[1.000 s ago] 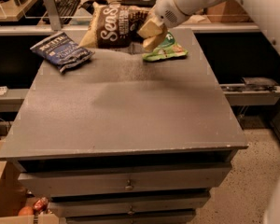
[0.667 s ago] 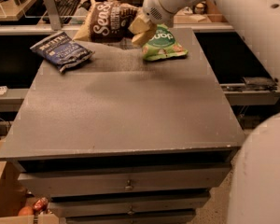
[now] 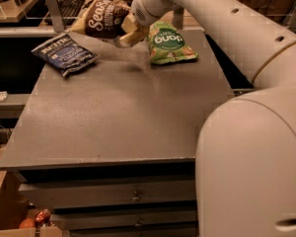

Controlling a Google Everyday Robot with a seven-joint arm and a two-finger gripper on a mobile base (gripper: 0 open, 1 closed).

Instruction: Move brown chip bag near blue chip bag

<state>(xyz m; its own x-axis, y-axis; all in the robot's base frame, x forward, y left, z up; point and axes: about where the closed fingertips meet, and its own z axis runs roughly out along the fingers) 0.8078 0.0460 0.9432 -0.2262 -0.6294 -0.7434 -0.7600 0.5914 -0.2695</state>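
Since the earlier frames, the brown chip bag (image 3: 104,17) has been carried leftward along the far edge of the bench (image 3: 118,117), with the hand (image 3: 129,34) travelling alongside, and the gap to the blue chip bag (image 3: 64,54) has been narrowed. The brown chip bag is now found behind and to the right of the blue chip bag, apart from it. It is tilted up with its lettered face toward the camera and appears to be clear of the bench surface. It is pinched at its lower right corner by the hand, which lies further right of the blue chip bag than the brown bag does.

The blue chip bag is seen lying flat, its long axis running from far left to near right, close to the bench's left edge. The remaining travel is judged to be short: leftward and slightly toward the near side. Bare bench is noted just right of the blue chip bag, so room for set-down is available there.

A green bag (image 3: 169,43) lies well right of the blue chip bag, beyond the hand and out of the path. A keyboard (image 3: 69,3) is observed behind the blue chip bag, past the far edge, so overshoot that way is to be guarded against.
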